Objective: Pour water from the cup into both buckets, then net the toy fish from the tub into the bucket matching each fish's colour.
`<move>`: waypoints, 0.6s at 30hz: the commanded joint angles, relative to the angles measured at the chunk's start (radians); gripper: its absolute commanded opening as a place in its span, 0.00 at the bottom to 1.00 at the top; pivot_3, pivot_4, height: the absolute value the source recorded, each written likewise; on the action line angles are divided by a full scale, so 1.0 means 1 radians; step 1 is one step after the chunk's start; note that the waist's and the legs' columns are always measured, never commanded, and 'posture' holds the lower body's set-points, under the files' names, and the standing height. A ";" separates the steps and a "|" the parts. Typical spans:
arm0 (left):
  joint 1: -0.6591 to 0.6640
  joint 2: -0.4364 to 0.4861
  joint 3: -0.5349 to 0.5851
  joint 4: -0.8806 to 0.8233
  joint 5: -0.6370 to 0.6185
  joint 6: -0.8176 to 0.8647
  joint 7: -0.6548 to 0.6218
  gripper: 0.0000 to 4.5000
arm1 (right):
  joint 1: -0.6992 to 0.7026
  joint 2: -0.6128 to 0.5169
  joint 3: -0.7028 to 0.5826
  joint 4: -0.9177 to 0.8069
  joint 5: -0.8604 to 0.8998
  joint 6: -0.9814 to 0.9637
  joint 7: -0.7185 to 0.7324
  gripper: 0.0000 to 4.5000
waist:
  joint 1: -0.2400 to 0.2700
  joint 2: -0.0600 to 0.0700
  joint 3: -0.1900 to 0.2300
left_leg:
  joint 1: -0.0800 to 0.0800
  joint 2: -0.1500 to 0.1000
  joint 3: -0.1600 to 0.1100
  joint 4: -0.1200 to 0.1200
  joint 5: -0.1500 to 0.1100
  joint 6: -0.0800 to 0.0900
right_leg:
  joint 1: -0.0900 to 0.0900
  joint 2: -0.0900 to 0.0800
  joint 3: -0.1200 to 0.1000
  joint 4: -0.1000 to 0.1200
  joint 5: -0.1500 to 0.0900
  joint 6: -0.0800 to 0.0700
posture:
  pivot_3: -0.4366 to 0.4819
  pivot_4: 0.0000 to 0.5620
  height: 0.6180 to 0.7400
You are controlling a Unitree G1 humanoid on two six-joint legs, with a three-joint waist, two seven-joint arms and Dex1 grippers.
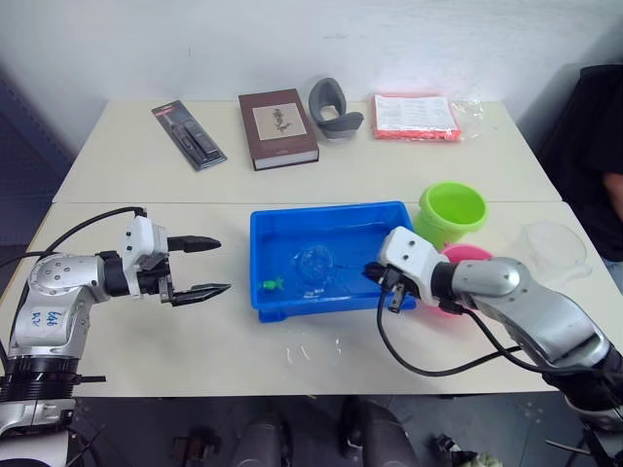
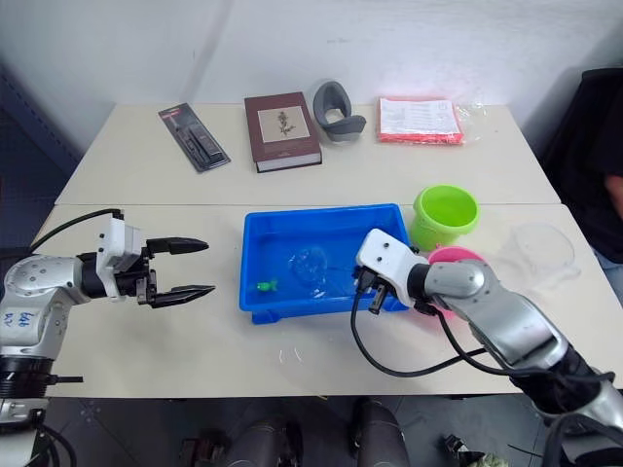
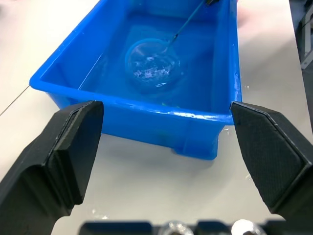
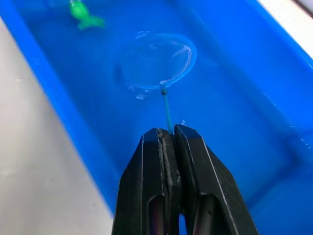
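Right hand (image 4: 168,134) clenched on the thin handle of the round hoop net (image 4: 156,63), whose hoop sits in the shallow blue plastic tub (image 1: 292,219) just short of the small green toy fish (image 4: 84,15), farther along the handle's line; left hand (image 1: 200,265) released beside the tub

— What sort of place is this?

— A robot test room or lab, by the look: two plain beige tables (image 1: 136,321) pushed together against a bare white wall (image 1: 292,39).

— Anything else?

— Assorted props sit on the far table: a brown book (image 1: 277,128), a packaged tool (image 1: 188,135), an orange-edged packet (image 1: 416,117). A person (image 1: 602,165) sits at the edge.
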 commanded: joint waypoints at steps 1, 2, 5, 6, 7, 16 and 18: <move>-0.011 0.039 -0.021 -0.054 0.018 0.005 -0.026 0.99 | -0.075 0.040 0.096 0.046 -0.093 -0.018 0.061 0.00 | -0.006 0.000 0.000 | -0.002 0.000 0.001 0.001 0.000 0.000 | -0.003 0.000 0.000 0.002 0.000 0.000 | 0.48 0.27 1.00; -0.012 0.047 -0.031 -0.062 0.024 0.010 -0.028 0.99 | -0.091 0.062 0.116 0.060 -0.102 -0.013 0.076 0.00 | -0.006 0.000 0.000 | -0.004 0.000 0.002 0.001 0.000 0.000 | -0.006 0.000 -0.001 0.003 0.000 0.000 | 0.48 0.27 1.00; -0.016 0.060 -0.058 -0.082 0.047 0.021 -0.025 0.99 | -0.119 0.136 0.131 0.086 -0.096 0.015 0.111 0.00 | -0.007 0.000 0.000 | -0.005 0.000 0.003 0.001 0.000 0.000 | -0.008 0.001 -0.004 0.004 0.000 0.000 | 0.48 0.27 1.00; -0.020 0.061 -0.062 -0.088 0.047 0.030 -0.021 0.99 | -0.126 0.154 0.125 0.086 -0.085 0.030 0.125 0.00 | -0.007 0.000 0.000 | -0.005 0.000 0.003 0.001 0.000 0.000 | -0.008 0.001 -0.004 0.004 0.000 0.000 | 0.48 0.27 1.00; -0.023 0.060 -0.064 -0.091 0.047 0.037 -0.018 0.99 | -0.131 0.173 0.110 0.085 -0.071 0.049 0.134 0.00 | -0.007 0.000 0.000 | -0.005 0.000 0.003 0.001 0.000 0.000 | -0.008 0.002 -0.004 0.005 0.000 0.000 | 0.48 0.27 1.00; -0.043 0.044 -0.078 -0.067 0.060 0.044 -0.003 0.99 | -0.169 0.268 -0.097 0.063 0.115 0.293 0.191 0.00 | -0.007 0.000 0.000 | -0.005 0.000 0.003 0.002 0.000 0.000 | -0.008 0.001 -0.004 0.005 0.000 0.000 | 0.48 0.27 1.00; -0.050 0.038 -0.084 -0.056 0.064 0.039 0.000 0.99 | -0.179 0.270 -0.155 0.055 0.168 0.341 0.201 0.00 | -0.006 0.000 0.000 | -0.005 0.000 0.003 0.002 0.000 0.000 | -0.008 0.001 -0.004 0.005 0.000 0.000 | 0.48 0.27 1.00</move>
